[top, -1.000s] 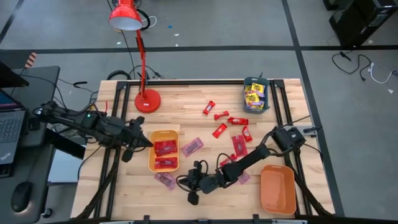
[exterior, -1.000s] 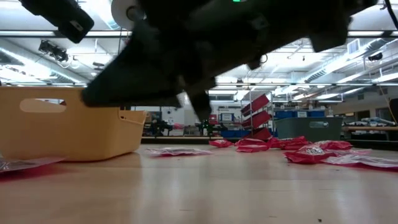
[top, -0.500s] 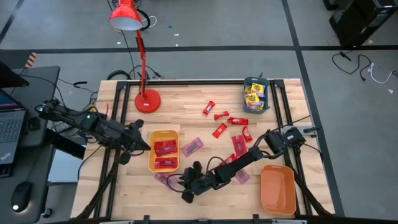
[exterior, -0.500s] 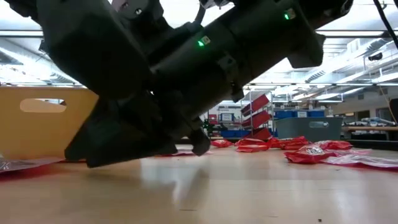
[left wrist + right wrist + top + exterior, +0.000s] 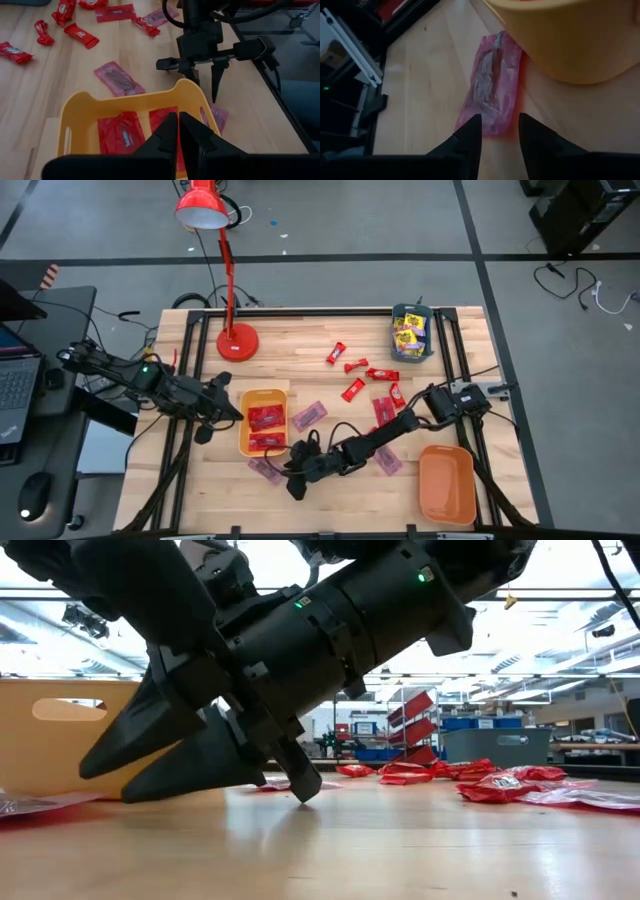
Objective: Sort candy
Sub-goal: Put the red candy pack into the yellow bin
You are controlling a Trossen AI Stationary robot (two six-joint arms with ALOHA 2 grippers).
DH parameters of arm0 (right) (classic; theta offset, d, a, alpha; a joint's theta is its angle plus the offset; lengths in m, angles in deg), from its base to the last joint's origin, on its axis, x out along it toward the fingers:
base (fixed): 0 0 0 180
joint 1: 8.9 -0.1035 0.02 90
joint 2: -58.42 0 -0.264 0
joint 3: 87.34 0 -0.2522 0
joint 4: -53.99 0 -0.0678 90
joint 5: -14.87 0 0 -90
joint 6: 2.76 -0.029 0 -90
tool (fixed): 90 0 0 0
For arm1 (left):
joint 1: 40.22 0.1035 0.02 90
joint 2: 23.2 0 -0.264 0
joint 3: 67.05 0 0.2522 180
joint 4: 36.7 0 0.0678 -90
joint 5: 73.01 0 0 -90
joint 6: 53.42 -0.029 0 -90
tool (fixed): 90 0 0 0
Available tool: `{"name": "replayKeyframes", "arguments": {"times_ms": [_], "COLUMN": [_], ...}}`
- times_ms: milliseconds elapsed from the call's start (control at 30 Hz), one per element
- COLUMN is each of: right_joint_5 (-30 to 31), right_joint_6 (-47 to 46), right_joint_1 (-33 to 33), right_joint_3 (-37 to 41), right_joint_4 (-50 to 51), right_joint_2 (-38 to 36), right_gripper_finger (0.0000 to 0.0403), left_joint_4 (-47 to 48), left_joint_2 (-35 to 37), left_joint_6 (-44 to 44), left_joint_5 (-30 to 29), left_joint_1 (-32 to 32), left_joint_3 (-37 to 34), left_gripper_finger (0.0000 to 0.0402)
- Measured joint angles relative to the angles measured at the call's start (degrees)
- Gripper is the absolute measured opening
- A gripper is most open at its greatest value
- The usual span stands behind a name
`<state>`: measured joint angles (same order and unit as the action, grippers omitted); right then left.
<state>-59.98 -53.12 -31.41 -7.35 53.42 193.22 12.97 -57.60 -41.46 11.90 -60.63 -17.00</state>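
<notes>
Right gripper is down low near the desk's front edge, jaws partly open w/ a narrow gap, holding nothing. We see its fingertips right over the end of a pinkish-purple packet lying flat just beside the yellow tray, can't tell if they touch it yet. Left gripper hangs at the tray's left side, jaws pressed shut, nothing in them.

Red candy lies inside the tray, abt two pieces. Loose red wrappers are scattered mid-desk, another purple packet sits just right of the tray. Teal tray w/ yellow packets sits at the back right corner, orange tray at the front right corner, red lamp at the back left. Desk is light wood. Beyond it we see a big workshop w/ ceiling lights and shelving.
</notes>
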Motion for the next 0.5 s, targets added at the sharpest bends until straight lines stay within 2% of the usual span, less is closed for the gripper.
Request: {"name": "replayKeyframes", "arguments": {"times_ms": [500], "right_joint_5": [-4.14], "right_joint_6": [-4.32], "right_joint_1": [0.62], "right_joint_3": [-0.04], "right_joint_4": [-0.02], "right_joint_2": [-0.14], "right_gripper_finger": [0.0107], "left_joint_4": [-0.01], "left_joint_2": [0.00], "left_joint_6": [-1.24], "left_joint_5": [-1.34], "left_joint_1": [0.00], "left_joint_3": [0.00], "left_gripper_finger": [0.0019]}}
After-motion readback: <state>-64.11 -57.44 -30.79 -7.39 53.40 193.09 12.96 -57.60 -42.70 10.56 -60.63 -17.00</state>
